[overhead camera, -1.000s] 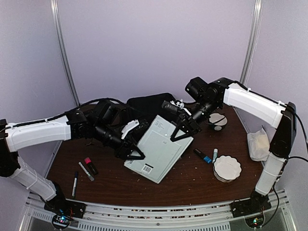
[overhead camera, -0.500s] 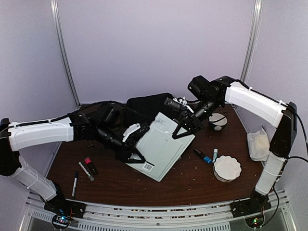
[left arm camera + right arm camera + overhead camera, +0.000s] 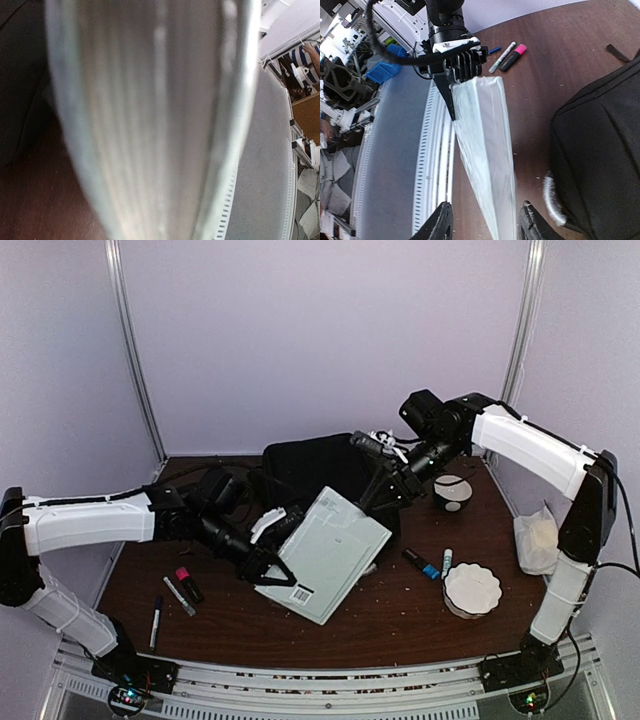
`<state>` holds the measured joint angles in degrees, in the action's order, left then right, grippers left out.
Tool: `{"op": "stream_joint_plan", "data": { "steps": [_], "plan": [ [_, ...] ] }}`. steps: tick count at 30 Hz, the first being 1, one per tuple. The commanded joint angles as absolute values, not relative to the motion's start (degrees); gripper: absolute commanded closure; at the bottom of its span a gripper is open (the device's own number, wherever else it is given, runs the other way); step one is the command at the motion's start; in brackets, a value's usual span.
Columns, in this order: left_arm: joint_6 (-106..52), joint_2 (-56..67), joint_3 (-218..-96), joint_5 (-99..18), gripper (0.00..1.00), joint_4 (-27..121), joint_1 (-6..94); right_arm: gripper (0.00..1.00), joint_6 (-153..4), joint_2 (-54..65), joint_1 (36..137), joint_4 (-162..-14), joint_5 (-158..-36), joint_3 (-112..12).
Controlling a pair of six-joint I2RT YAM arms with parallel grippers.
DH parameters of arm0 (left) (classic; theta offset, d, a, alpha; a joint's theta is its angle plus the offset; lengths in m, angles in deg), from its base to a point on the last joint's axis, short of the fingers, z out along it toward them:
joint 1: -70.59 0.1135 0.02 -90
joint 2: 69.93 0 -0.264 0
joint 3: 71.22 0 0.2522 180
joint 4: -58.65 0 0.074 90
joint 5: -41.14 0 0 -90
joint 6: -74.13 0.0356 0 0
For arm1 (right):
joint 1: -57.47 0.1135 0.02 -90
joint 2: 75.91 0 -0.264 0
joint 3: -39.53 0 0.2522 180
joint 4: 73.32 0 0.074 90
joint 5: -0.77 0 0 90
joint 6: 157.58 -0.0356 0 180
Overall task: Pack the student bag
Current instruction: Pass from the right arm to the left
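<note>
The student bag point(image 3: 312, 460) is a black backpack lying at the back middle of the table; its side and grey handle point(image 3: 550, 197) show in the right wrist view point(image 3: 600, 145). My left gripper point(image 3: 268, 562) is shut on the left edge of a pale green book point(image 3: 328, 555) and holds it tilted above the table. The book's edge fills the left wrist view point(image 3: 150, 125), blurred, and hides those fingers. My right gripper point(image 3: 385, 490) is open at the book's far edge, beside the bag; its fingers point(image 3: 442, 222) stand either side of the book point(image 3: 485, 150) without touching it.
A pink highlighter point(image 3: 188, 583) and two markers point(image 3: 178, 595) lie front left. A small dark bowl point(image 3: 452, 490), a blue marker point(image 3: 425, 565), a white pen point(image 3: 447, 562), a white scalloped dish point(image 3: 472, 588) and a crumpled white bag point(image 3: 537, 540) lie on the right.
My right gripper let go of the book's far edge and drew back up toward the bag. The left gripper moved the book slightly left and down.
</note>
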<state>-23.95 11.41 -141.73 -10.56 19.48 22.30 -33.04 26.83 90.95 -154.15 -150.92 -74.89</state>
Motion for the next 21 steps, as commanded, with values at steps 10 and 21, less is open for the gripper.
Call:
{"op": "stream_joint_plan", "data": {
  "steps": [10, 21],
  "plan": [
    [-36.85, -1.43, -138.77, -21.53, 1.0, 22.18, 34.65, 0.48, -25.41, 20.31, 92.32, -135.47, -118.92, -60.53],
    [-40.97, -6.11, -136.16, -27.37, 1.0, 22.92, 37.02, 0.49, -24.4, 26.27, 101.34, -123.92, -98.11, -53.86]
  ]
}}
